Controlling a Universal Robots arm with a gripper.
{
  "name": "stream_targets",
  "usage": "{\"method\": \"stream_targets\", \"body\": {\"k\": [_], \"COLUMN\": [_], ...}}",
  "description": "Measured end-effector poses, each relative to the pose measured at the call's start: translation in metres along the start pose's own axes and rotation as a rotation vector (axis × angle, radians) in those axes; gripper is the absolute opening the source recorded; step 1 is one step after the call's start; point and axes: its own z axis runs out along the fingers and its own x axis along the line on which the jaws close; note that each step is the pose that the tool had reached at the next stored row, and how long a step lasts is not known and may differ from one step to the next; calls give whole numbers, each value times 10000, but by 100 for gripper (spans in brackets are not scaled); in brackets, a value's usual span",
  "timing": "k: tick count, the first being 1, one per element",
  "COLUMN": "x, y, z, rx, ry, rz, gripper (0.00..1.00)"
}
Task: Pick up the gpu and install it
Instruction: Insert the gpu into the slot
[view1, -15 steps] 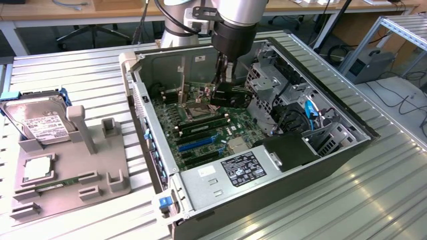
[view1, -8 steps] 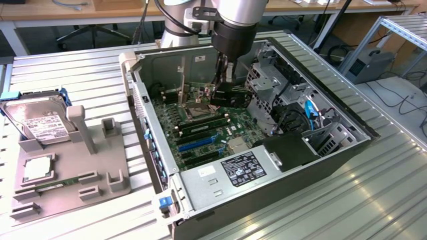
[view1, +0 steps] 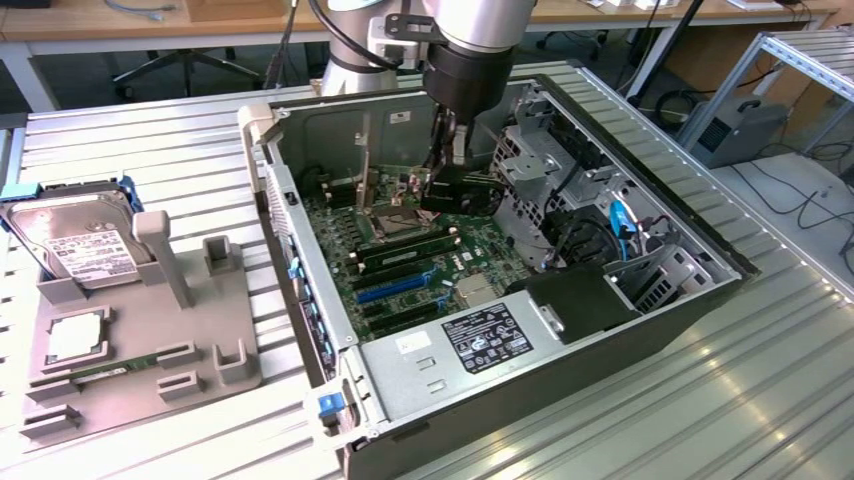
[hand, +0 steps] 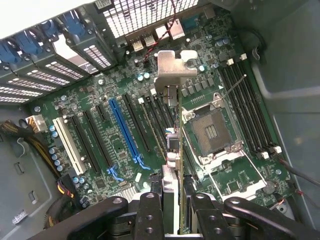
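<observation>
We are holding gpu (hand: 172, 150) edge-on in gripper (hand: 172, 212), fingers (hand: 150, 215) partly closed on card; carrying it above motherboard (hand: 100, 95) inside computer case (view1: 694, 300); bracket (hand: 175, 67) leading; advise keeping card vertical, aligning edge with blue slot (hand: 125, 130) squarely.

The thin black circuit card (hand: 173, 150) carries a dull silvery metal bracket (hand: 175, 67). The matt black metal gripper (hand: 174, 220) contrasts with the glossy green motherboard (hand: 120, 150) and grey ribbed metal table (view1: 747, 400).
</observation>
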Motion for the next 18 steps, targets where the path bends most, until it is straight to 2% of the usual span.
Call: {"method": "stream_targets", "body": {"k": [18], "x": [0], "y": [0], "z": [2], "rx": [-7], "ry": [4], "rz": [-263], "gripper": [27]}}
